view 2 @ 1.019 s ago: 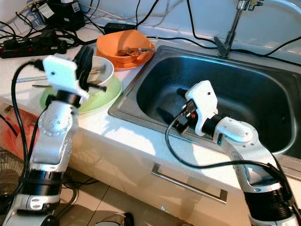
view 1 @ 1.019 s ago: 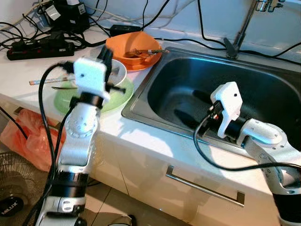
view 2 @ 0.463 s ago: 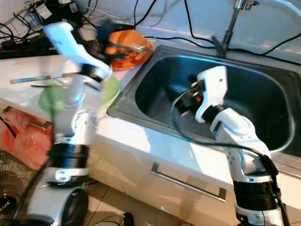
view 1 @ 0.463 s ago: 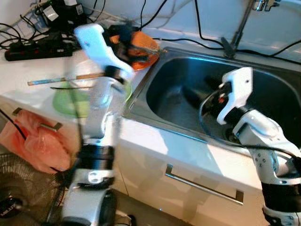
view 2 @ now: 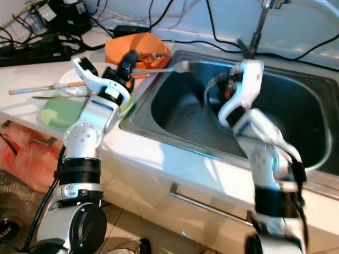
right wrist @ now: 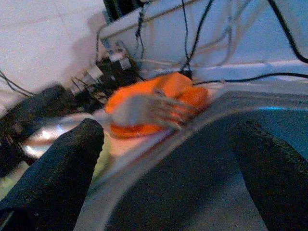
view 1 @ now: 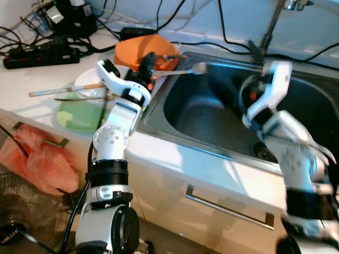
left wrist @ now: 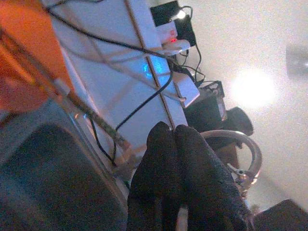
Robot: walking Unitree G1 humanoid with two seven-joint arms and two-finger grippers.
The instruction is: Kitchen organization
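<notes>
Two grippers: my left gripper (view 1: 146,62) pinches a fork (view 1: 183,69) over the sink (view 1: 296,106) rim, pointing three o'clock; my right gripper (right wrist: 168,159) hangs spread, holding nothing.

No legible text, label, brand or number on anything in view except the partly readable brand name on the fan.

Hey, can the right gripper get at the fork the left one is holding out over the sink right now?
Probably yes. The right gripper is open and faces the fork head-on, with nothing between its fingers and the tines. The left gripper holds the fork by its handle over the sink edge.
</notes>
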